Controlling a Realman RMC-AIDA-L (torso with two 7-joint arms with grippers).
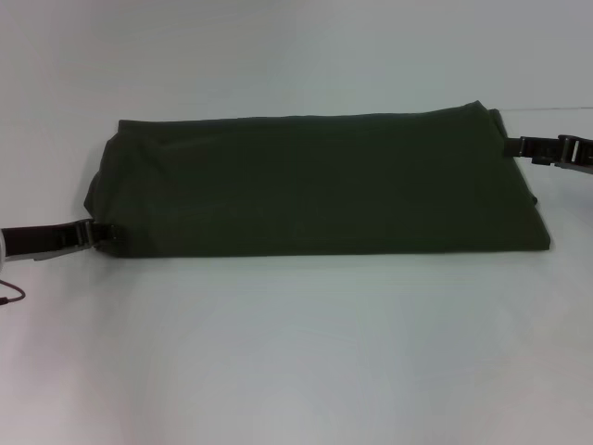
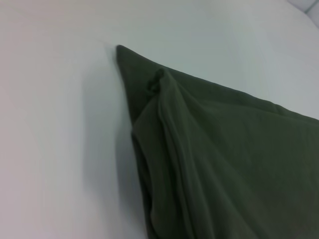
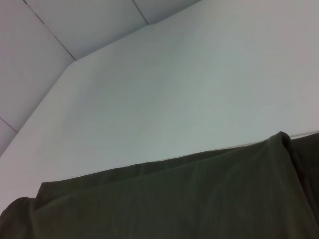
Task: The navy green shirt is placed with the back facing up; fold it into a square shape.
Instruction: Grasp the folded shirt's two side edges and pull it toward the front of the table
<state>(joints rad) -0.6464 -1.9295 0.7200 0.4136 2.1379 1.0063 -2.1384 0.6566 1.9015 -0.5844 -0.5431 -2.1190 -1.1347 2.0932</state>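
Both grippers' jaws show in front of the navy green shirt (image 1: 324, 185).

We see bare white surface (image 1: 296, 371) open at 6 o'clock and at 12 o'clock of the folded navy green shirt (image 1: 315, 185). At 9 o'clock the left hand (image 1: 97, 232) blocks the shirt's corner; at 3 o'clock the right hand (image 1: 519, 146) blocks a bit of its edge.

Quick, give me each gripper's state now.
Left gripper: closing on the shirt's near left corner.
Right gripper: at the shirt's far right corner; grip cannot be told.
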